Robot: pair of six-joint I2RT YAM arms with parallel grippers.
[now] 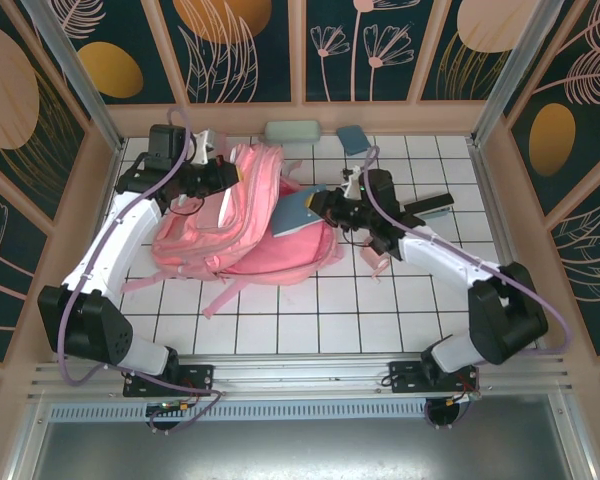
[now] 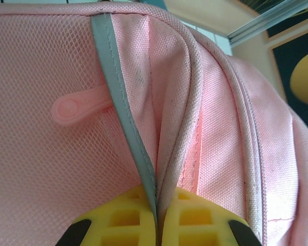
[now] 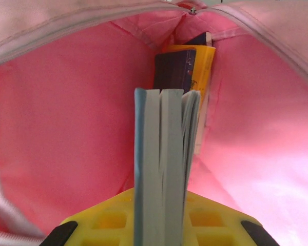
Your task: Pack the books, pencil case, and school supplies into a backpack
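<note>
- The backpack point(image 1: 230, 225) lies on the worktop point(image 1: 310, 310). The left fingers point(image 2: 118, 220) are pinched together on its seam; best to hold the mouth wide.
- A grey-blue book point(image 3: 161, 164), clamped edge-on in the right fingers point(image 3: 215, 220), sits in the mouth. Slide it in straight, beside the navy book point(image 3: 173, 72) and yellow book point(image 3: 205, 64) already inside.
- The pencil case point(image 1: 292, 131) lies at the far edge.

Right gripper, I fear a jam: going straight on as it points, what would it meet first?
Its blue book would probably hit the navy book and yellow book inside the backpack; depth unclear.
</note>
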